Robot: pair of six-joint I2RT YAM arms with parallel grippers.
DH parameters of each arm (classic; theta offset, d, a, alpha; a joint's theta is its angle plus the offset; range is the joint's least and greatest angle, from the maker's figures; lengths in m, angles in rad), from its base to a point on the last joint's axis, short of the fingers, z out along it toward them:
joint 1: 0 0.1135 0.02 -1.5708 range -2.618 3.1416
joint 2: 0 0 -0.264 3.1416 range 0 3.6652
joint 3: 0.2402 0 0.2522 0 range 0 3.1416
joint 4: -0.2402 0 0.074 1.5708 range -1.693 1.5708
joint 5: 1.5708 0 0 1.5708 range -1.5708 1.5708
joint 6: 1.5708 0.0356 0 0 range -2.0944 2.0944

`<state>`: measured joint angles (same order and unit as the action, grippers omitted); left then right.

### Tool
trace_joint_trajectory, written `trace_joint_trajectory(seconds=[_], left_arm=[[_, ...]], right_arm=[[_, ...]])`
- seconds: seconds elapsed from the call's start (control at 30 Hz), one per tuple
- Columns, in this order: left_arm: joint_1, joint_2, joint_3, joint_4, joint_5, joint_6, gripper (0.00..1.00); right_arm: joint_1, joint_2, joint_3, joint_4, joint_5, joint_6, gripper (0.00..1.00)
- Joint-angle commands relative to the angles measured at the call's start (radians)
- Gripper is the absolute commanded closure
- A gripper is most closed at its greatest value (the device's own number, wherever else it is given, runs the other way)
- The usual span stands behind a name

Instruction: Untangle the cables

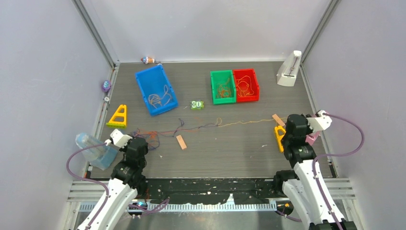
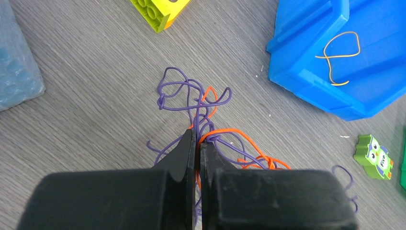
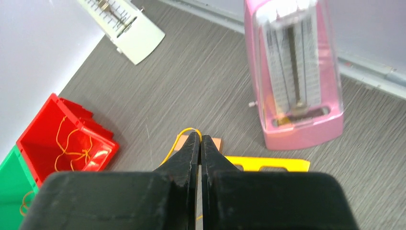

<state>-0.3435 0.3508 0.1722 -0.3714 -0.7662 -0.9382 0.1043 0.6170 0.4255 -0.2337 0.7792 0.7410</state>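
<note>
**Thread-thin strands strung between my two pairs of jaws**

My left jaws are pressed together on the knotted end of the cables. In the left wrist view, the purple strand and the orange strand loop and cross right at the tips, and both disappear between them. My right jaws are closed too, pinching a single yellow strand that arches out at 11 o'clock of the tips.

From above, the bundle runs as one thin line across the table. It goes from the knot near 8 o'clock to the yellow end near 3 o'clock, passing at 12 o'clock of a small wooden block. More loose strands lie in the blue bin, the green bin and the red bin, all toward 12 o'clock.

I judge these strands to be nearly weightless and completely limp, so they will sag and curl the moment tension drops. Their smooth coating may let them slide through a light pinch. A hard pull along the line would likely cinch the purple-orange knot tighter rather than free it.

The best hold is on one colour at a time, just beside the knot or near a free end. The strand should lie square across the flats of the jaws, with loops eased sideways out of the tangle. Trailing slack could catch on the block.
</note>
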Motion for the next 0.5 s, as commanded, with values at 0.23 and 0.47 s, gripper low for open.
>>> trace_joint_trajectory(seconds=[0.23,0.47], left_arm=[[-0.002,0.037,0.02,0.203,0.143,0.203,1.0],[-0.001,0.101,0.029,0.282,0.278,0.284,1.0]], right_arm=[[-0.145,0.107,0.29,-0.05,-0.39,-0.222,0.95],[-0.144,0.252,0.607,-0.088,-0.608,-0.31,0.95]])
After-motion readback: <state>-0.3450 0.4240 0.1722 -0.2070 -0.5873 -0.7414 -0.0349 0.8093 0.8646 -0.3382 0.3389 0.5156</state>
